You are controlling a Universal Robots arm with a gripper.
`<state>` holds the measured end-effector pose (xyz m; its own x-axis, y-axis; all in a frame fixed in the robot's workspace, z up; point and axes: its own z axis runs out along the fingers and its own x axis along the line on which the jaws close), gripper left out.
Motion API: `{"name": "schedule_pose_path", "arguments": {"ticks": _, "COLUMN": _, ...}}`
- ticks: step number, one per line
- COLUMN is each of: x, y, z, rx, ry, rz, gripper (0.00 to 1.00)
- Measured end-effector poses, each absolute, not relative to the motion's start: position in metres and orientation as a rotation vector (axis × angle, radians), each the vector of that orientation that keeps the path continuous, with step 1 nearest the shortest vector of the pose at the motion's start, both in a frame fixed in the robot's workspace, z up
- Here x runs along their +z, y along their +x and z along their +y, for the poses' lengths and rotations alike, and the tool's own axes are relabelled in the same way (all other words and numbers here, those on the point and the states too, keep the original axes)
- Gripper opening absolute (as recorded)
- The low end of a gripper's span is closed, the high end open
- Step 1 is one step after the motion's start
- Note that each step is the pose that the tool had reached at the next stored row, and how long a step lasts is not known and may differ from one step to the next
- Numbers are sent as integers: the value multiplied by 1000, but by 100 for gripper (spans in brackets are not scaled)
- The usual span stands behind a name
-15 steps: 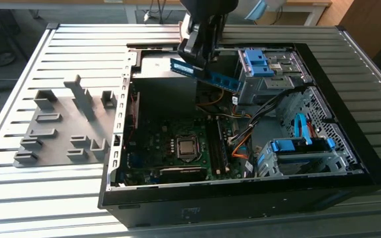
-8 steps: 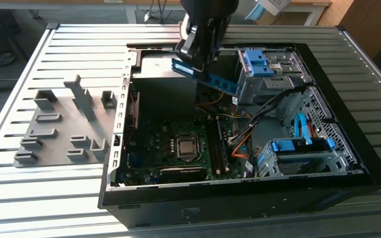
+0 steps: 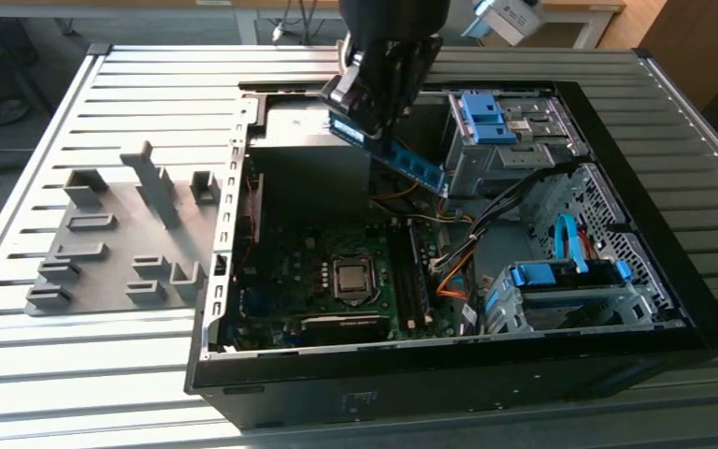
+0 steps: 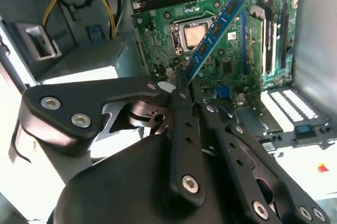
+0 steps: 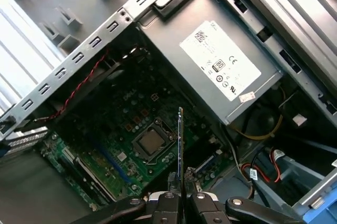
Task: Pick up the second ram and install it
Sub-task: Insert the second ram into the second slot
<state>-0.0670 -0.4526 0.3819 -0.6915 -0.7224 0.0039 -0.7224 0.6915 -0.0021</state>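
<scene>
The second ram (image 3: 411, 166), a slim blue-green strip with dark chips, hangs tilted in the air over the open computer case (image 3: 658, 281). My gripper (image 3: 356, 117) is shut on it near its middle. In the second wrist view the ram (image 4: 218, 23) slants out from my gripper (image 4: 185, 80) above the green motherboard (image 4: 231, 60), close to the processor socket (image 4: 192, 34). In the first wrist view I see the ram (image 5: 180, 139) edge-on, rising from the gripper (image 5: 180, 184). The long dark memory slots (image 3: 411, 281) lie well below it, beside the socket (image 3: 352, 277).
A gray slotted rack (image 3: 122, 234) stands on the ribbed table at the exterior view's left. Inside the case are the power supply (image 5: 221, 66), bright blue drive-bay clips (image 3: 484, 117) and loose cables (image 3: 459, 243). The case's metal frame (image 5: 79, 58) borders the motherboard.
</scene>
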Motion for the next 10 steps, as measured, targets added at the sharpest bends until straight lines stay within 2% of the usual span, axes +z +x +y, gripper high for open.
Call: {"name": "schedule_pose_path", "arguments": {"ticks": 10, "x": 378, "y": -67, "z": -452, "rx": 5, "ry": 986, "rz": -2980, "gripper": 14}}
